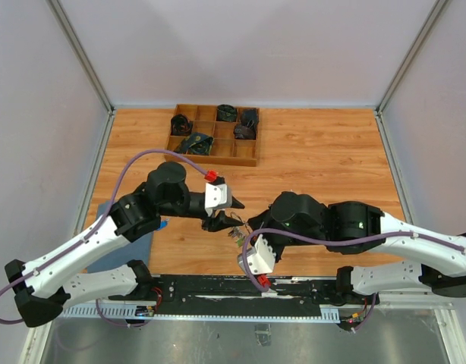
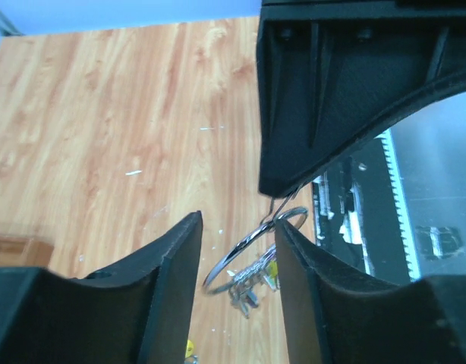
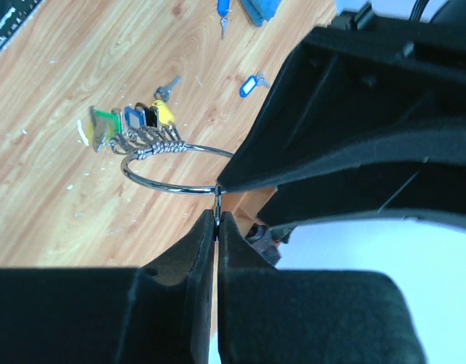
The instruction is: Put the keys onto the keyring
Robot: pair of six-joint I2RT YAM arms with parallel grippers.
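Silver wire of the keyring (image 3: pixel 168 188) is clamped in my right gripper (image 3: pixel 218 220), whose fingers press together on it at the ring's 6 o'clock, over the table (image 3: pixel 51 76) near mid-workspace. My left gripper (image 2: pixel 239 221) has its fingers apart. The ring passes between them, close to the one at 3 o'clock; whether it touches I cannot tell. I judge the job partly done: a bunch of keys (image 3: pixel 134 123) with green, blue and yellow heads sits on the wire at 10 o'clock. A loose key (image 3: pixel 169 86) and a blue-headed piece (image 3: pixel 248 83), key or tag I cannot say, lie on the wood toward 12 o'clock. Hidden from me are the ring's split end, its 3 o'clock side behind the left gripper, and the exact count of threaded keys.
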